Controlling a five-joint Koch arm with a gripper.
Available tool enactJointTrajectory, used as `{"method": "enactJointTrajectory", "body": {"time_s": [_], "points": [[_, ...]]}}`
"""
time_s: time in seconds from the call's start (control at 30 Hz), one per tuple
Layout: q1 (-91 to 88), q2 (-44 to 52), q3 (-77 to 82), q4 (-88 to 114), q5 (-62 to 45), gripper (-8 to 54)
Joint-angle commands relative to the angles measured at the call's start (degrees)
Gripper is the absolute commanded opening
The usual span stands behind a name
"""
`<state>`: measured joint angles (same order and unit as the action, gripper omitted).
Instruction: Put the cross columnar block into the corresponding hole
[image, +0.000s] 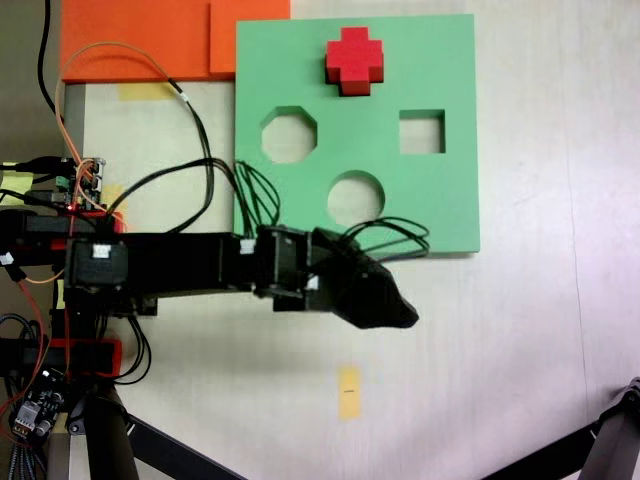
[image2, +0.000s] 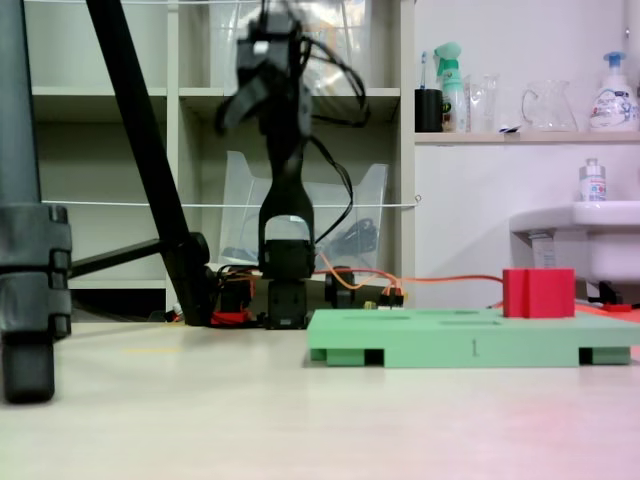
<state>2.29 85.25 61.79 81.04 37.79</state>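
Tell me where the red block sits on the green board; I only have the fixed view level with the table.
Observer: The cross columnar block stands near the green board's top edge in a fixed view looking down, apart from the cutouts.
Operator: List those cutouts.
Observer: An octagonal cutout, a square cutout, a round cutout; whether a plus cutout lies under the block, I cannot tell.
Operator: Place the gripper.
Observer: The gripper hangs off the board, past its lower edge near the round cutout; open or shut, I cannot tell.
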Motion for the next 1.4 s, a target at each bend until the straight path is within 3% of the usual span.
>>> {"method": "enactJointTrajectory", "body": {"time_s": [0.0, 0.1, 0.23, 0.4, 0.63, 0.77, 1.37], "points": [[2.99, 11.16, 10.99, -24.17, -8.17, 37.9], [4.04, 22.15, 38.06, -57.13, -15.21, 34.6], [3.43, 32.78, 66.8, -85.17, -20.57, 33.6], [1.23, 45.09, 90.62, -89.03, -27.69, 33.7], [0.62, 48.34, 112.94, -89.38, -29.09, 34.7], [0.26, 48.34, 117.77, -83.23, -36.47, 35.3], [0.62, 47.81, 117.86, -80.95, -36.21, 34.6]]}}
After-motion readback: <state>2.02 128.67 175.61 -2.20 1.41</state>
